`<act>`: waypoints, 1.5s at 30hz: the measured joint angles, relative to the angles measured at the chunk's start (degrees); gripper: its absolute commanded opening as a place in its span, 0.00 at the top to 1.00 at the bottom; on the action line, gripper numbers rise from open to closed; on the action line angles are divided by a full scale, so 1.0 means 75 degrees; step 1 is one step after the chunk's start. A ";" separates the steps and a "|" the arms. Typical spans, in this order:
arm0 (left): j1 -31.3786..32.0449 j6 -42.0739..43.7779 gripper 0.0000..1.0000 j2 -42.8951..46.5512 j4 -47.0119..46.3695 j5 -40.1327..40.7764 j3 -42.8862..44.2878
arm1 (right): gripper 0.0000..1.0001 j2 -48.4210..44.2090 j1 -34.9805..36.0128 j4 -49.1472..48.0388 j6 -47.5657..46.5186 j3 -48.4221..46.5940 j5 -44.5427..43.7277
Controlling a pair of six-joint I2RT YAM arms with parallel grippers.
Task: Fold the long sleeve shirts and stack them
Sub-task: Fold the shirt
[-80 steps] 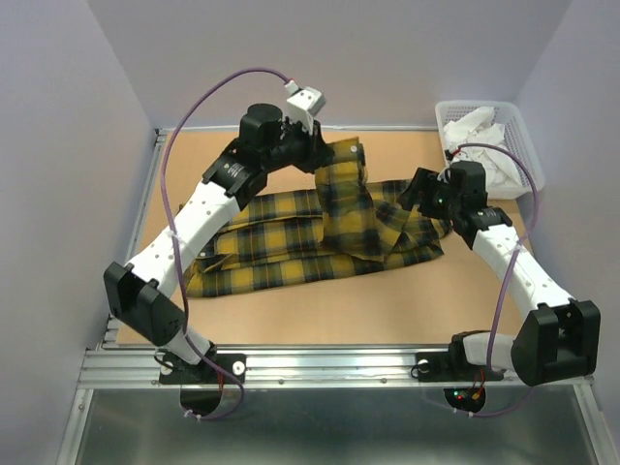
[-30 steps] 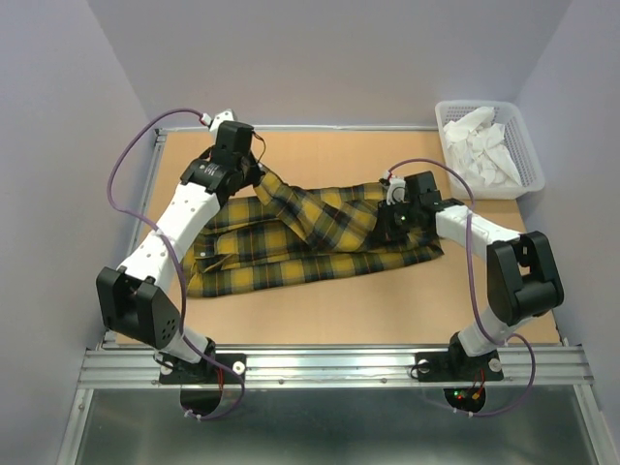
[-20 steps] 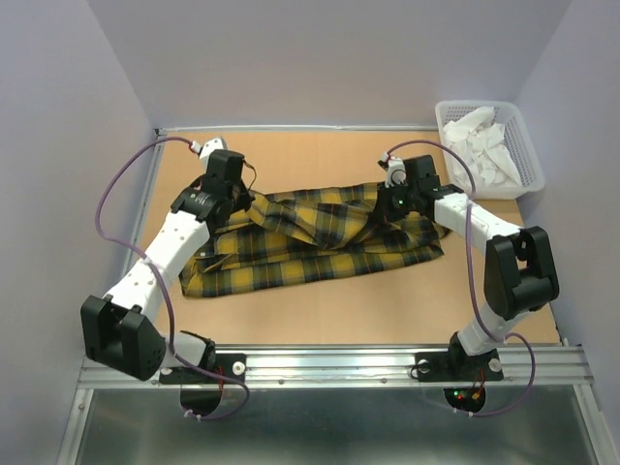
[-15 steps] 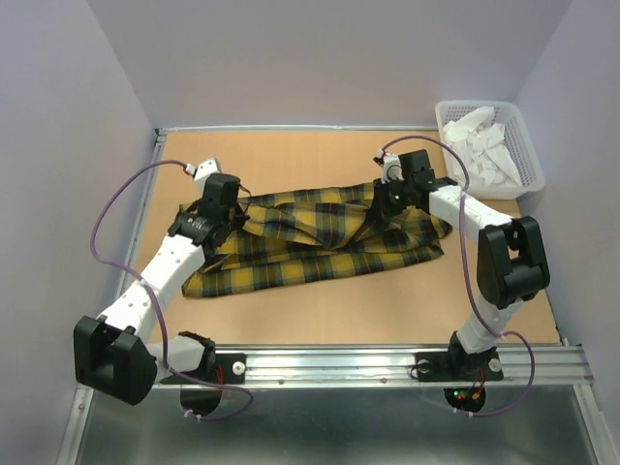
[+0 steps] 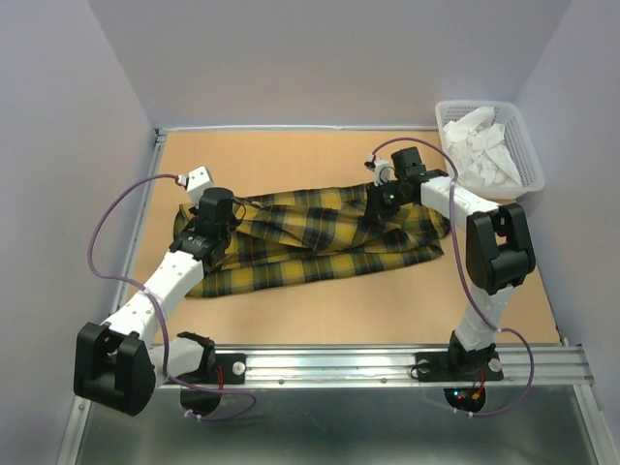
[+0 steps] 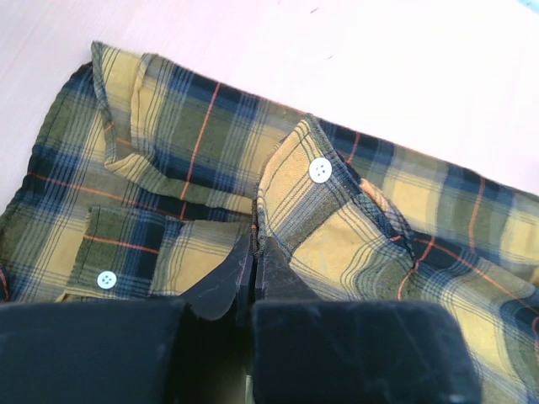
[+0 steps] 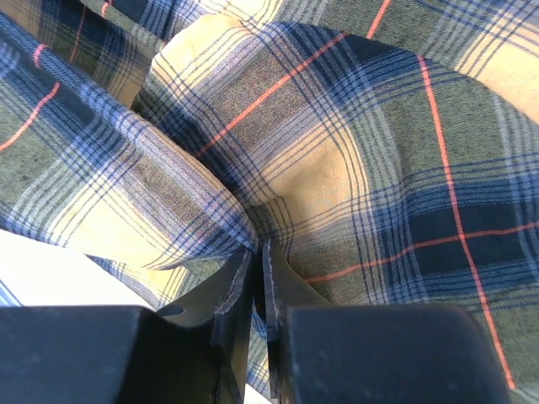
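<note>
One long sleeve shirt (image 5: 320, 232), yellow and dark plaid, lies spread left to right across the middle of the table, its upper layer folded over lengthwise. My left gripper (image 5: 219, 232) is raised above the shirt's left end. In the left wrist view the left gripper (image 6: 255, 241) is shut on a cloth edge of the shirt (image 6: 379, 236), just below a white button (image 6: 319, 169). My right gripper (image 5: 381, 207) is down on the right part. In the right wrist view the right gripper (image 7: 257, 250) pinches a fold of the shirt (image 7: 337, 168), its jaws nearly together.
A white basket (image 5: 524, 145) holding white cloths (image 5: 480, 140) stands at the back right corner. The tan table (image 5: 339, 310) shows bare in front of the shirt and along the back. Purple walls close in on both sides.
Both arms have come down. The left gripper drew its raised cloth leftward and toward the near side, still holding its end up above the shirt. The right gripper shifted a little to the left.
</note>
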State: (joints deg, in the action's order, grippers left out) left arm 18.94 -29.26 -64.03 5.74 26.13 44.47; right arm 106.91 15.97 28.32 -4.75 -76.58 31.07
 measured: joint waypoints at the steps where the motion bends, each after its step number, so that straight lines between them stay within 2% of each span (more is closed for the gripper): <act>1: -0.0029 0.0000 1.00 0.0000 -0.0111 0.0006 -0.0134 | 0.85 0.0038 0.0026 0.0029 0.0000 -0.0029 0.0015; 6: -0.0245 0.0009 1.00 -0.0108 -0.0595 0.0012 -0.0583 | 0.76 0.0239 0.0090 0.0085 0.0032 -0.0140 0.0032; 14: -0.0720 0.0187 1.00 -0.0612 -0.1428 0.0117 -0.0627 | 0.71 0.0443 0.0187 0.0178 0.0245 -0.0440 -0.0026; 18: -0.0901 0.0213 1.00 -0.0947 -0.1600 0.0111 -0.0627 | 0.43 0.0472 0.0189 0.0172 0.0364 -0.0644 -0.0070; 21: -0.1020 0.0198 1.00 -0.1058 -0.1635 0.0117 -0.0627 | 0.28 0.0472 0.0189 0.0172 0.0463 -0.0699 -0.0096; 24: -0.1116 0.0096 0.99 -0.1134 -0.1612 0.0143 -0.0627 | 0.19 0.0472 0.0189 0.0175 0.0522 -0.0699 -0.0184; 28: -0.1186 -0.0070 0.95 -0.1349 -0.1480 0.0230 -0.0612 | 0.16 0.0399 0.0189 0.0178 0.0673 -0.0699 -0.0405; 29: -0.1189 -0.0114 0.90 -0.1416 -0.1457 0.0239 -0.0606 | 0.16 0.0353 0.0189 0.0181 0.0711 -0.0699 -0.0469; 31: -0.1192 -0.0189 0.71 -0.1582 -0.1352 0.0254 -0.0571 | 0.16 0.0236 0.0189 0.0181 0.0778 -0.0699 -0.0627; 32: -0.1192 -0.0239 0.56 -0.1696 -0.1300 0.0271 -0.0530 | 0.16 0.0122 0.0192 0.0181 0.0819 -0.0697 -0.0761; 35: -0.1195 -0.0358 0.28 -0.2049 -0.1081 0.0332 -0.0315 | 0.16 -0.0169 0.0192 0.0175 0.0950 -0.0697 -0.1151; 37: -0.1207 -0.0379 0.15 -0.2180 -0.0898 0.0393 -0.0122 | 0.17 -0.0364 0.0192 0.0172 0.1029 -0.0694 -0.1460; 40: -0.1218 -0.0367 0.07 -0.2183 -0.0592 0.0516 0.0189 | 0.18 -0.0691 0.0192 0.0172 0.1166 -0.0688 -0.1961; 45: -0.1241 -0.0312 0.07 -0.1647 -0.0023 0.0647 0.0586 | 0.22 -0.1070 0.0192 0.0169 0.1358 -0.0664 -0.2538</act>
State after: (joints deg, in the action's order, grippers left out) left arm 9.63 -31.59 -76.38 5.56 30.98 48.86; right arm 98.89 17.41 29.58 5.43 -81.56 12.03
